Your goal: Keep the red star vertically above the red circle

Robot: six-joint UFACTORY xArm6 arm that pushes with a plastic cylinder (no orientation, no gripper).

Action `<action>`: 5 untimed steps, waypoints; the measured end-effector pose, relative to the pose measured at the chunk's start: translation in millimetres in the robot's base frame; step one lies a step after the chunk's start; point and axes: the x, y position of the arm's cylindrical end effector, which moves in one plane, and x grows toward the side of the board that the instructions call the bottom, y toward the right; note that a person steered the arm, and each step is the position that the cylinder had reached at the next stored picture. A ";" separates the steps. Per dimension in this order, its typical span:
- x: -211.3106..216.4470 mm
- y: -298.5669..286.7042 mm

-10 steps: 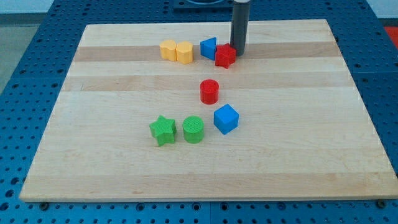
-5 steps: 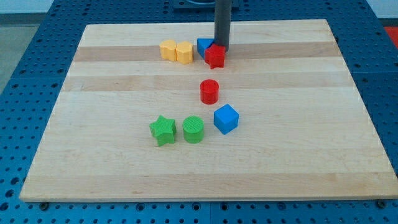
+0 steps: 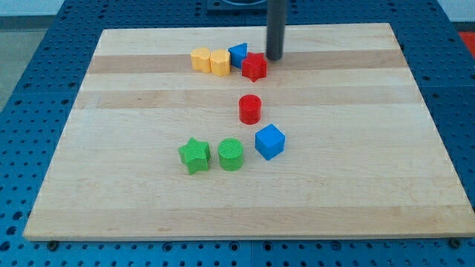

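Note:
The red star (image 3: 254, 67) lies near the view's top of the wooden board (image 3: 148, 208), touching the blue triangle (image 3: 238, 53) at its upper left. The red circle (image 3: 250, 109) stands below the star, almost directly under it. My tip (image 3: 274, 58) is just right of and slightly above the red star, a small gap away from it.
Two yellow blocks (image 3: 201, 58) (image 3: 220, 62) sit side by side left of the blue triangle. A blue cube (image 3: 270, 142) lies below and right of the red circle. A green circle (image 3: 231, 154) and a green star (image 3: 194, 156) lie to its left.
The tip pushed the red star left against the blue triangle, which shifted toward the yellow blocks. The tip has since drawn back to the right, away from the star.

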 end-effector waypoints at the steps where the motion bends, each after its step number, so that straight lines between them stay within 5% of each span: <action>1: 57.8 -11.3; 2: 85.8 -32.0; 5: 72.2 -106.9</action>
